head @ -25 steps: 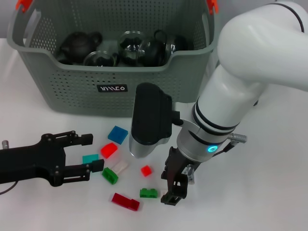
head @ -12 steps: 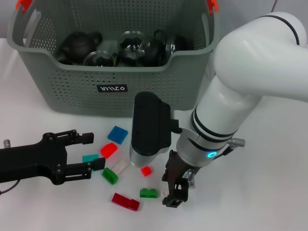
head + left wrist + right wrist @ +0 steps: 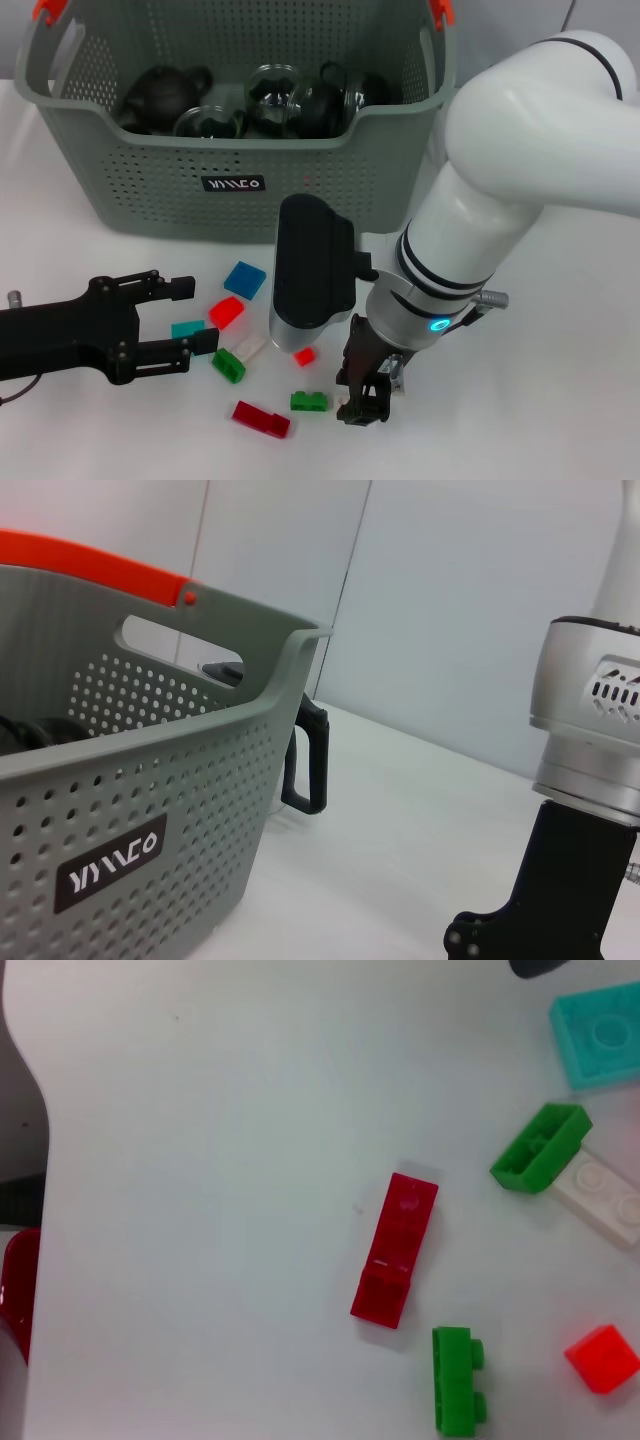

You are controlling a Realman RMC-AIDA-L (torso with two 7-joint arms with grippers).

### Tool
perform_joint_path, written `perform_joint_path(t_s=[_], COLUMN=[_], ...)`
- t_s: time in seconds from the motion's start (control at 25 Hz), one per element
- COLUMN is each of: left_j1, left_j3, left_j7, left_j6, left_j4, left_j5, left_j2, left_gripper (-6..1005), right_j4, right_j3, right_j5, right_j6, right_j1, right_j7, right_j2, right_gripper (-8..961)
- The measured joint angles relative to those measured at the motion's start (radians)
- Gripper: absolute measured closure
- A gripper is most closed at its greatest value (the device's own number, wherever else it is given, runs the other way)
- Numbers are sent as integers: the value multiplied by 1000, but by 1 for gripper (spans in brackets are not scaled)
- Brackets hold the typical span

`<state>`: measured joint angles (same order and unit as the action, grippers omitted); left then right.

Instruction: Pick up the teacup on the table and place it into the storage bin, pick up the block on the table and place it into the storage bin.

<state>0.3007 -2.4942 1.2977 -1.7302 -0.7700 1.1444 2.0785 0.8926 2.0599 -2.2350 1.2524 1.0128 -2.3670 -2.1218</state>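
Where blocks (image 3: 262, 418) dot white table (image 3: 560, 400), walls seemingly pale.

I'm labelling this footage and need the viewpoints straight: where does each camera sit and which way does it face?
Head: high, looking down at the bin, blocks, and both arms, left end effector and right end effector.
Left wrist: low, facing the bin's front; the right arm shows.
Right wrist: above the table, facing down on blocks; no fingers visible.
Shared: the long red block appears in head and right wrist views.

Storage bin (image 3: 150, 810) (orange-rimmed) near black carafe handle (image 3: 305, 765)
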Motion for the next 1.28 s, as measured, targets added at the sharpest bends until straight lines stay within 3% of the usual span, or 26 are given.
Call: perform_joint_path(t_s=[0.64, 1.28], left_j1=[0, 0], left_j3=[0, -11], left_j7=[0, 0], left_j6=[0, 3], left_j4=[1, 2], left_j5=[0, 0], left_j2=[0, 2], left_gripper=[230, 232], right_j4=[0, 2], right_j3=[18, 21], right_j5=[0, 0], right_j6=[-7, -5], right_j1=[-4, 2], right_j7=[0, -17], right_j2=[-1, -1], right_gripper=[578, 705])
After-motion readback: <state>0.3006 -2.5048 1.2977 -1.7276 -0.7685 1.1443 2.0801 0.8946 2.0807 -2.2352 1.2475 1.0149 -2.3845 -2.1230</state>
